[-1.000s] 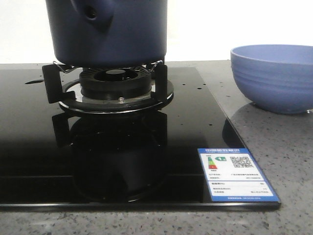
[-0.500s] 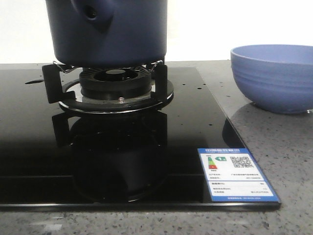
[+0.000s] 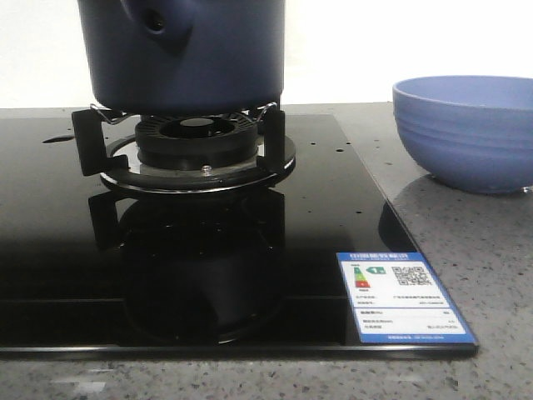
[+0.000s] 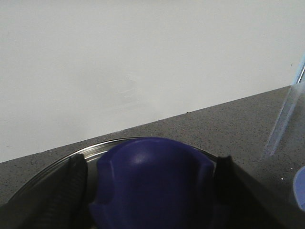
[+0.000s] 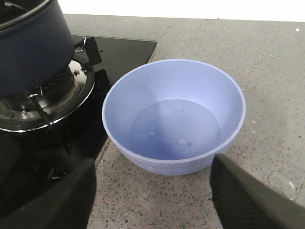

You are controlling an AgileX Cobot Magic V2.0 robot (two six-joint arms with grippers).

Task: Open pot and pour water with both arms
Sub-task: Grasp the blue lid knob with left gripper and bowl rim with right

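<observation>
Front view: the pot (image 3: pixel 185 52) sits on the burner grate (image 3: pixel 190 143) of the black glass hob (image 3: pixel 75 242), its side stub with the round hole facing the camera; a periwinkle bowl (image 3: pixel 470 132) stands off to the right on the speckled counter (image 3: pixel 491 275); no gripper shows here.

Left wrist view: the left gripper (image 4: pixel 151 191) has a dark finger on each side of a blue lid knob (image 4: pixel 155 183) and looks closed on it; the glass lid (image 4: pixel 52 167) rim curves behind.

Right wrist view: the right gripper (image 5: pixel 152 193) is spread wide, gripping nothing, fingers either side of the bowl's near edge; pot on the burner beside it.
</observation>
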